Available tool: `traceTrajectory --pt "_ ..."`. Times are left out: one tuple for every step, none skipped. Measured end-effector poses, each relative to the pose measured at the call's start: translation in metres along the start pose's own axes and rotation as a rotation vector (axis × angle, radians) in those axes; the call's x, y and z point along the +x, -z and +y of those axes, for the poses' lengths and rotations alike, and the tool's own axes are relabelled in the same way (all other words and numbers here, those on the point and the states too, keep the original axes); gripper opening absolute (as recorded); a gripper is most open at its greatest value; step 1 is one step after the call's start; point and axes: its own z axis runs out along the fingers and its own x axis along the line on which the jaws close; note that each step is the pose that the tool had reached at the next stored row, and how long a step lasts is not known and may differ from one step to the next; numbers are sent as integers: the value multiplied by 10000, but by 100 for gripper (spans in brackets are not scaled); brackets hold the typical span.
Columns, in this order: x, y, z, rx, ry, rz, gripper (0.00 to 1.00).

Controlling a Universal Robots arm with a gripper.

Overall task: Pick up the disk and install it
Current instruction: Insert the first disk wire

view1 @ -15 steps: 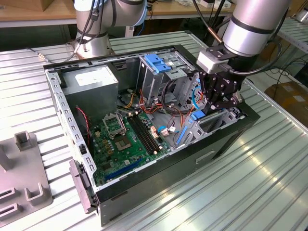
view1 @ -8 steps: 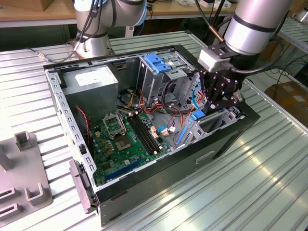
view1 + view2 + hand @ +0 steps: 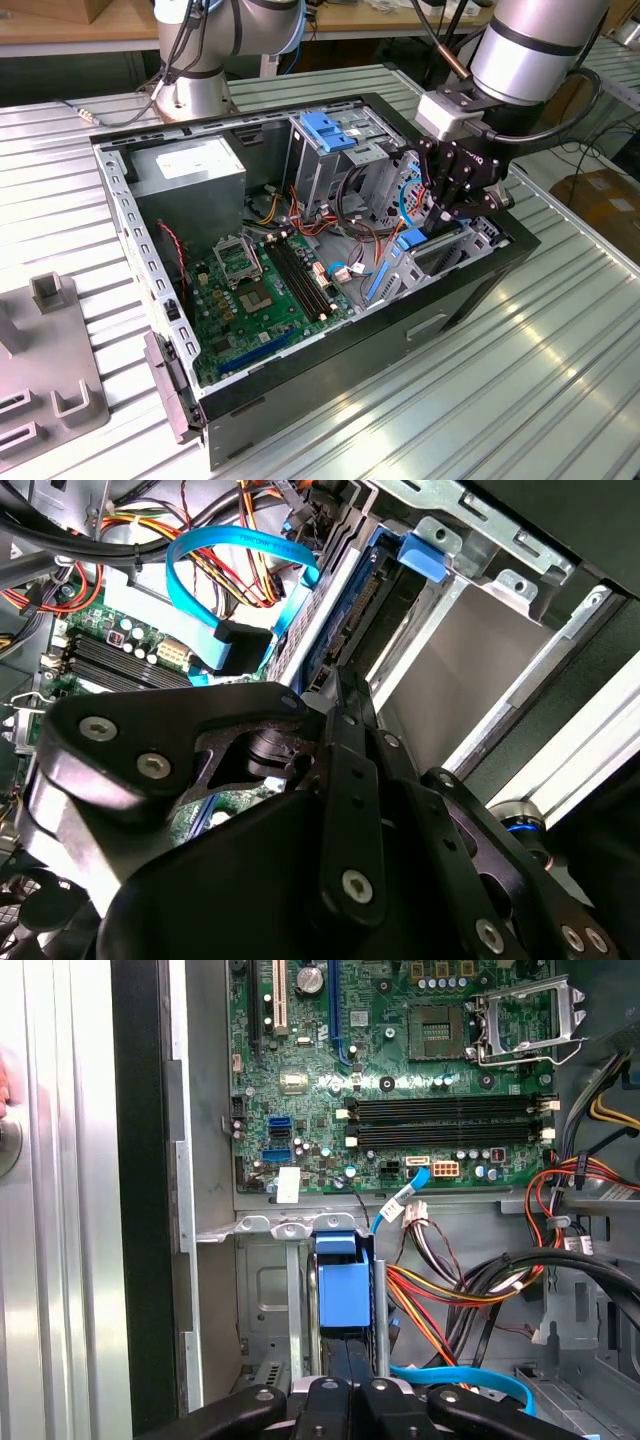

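Gripper (image 3: 348, 1392) hangs at the disk (image 3: 343, 1295), edge-on, bright blue carrier showing.

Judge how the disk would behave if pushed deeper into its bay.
The disk is probably stiff: its edge runs straight where it stands in the bay. Its grey metal body suggests weight for its size. The blue plastic frame may flex a little and likely slides on the bay's metal.

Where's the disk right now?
The disk stands on edge in the drive bay, at the exterior view's right of the case, right below the end effector.
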Motion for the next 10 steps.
traceTrajectory --pt "0 0 0 0 0 0 10" --pt "0 0 0 0 0 0 10" --pt "0 0 0 0 0 1 10" --pt "0 0 0 0 0 2 10" --pt "0 0 0 0 0 3 10" --pt "-1 0 -4 1 1 4 10" --pt "-1 0 -9 1 2 6 10" --pt "-2 0 -18 1 1 9 10" --pt "-2 -1 -50 1 0 11 10" --pt "-3 -1 -70 1 0 12 10"
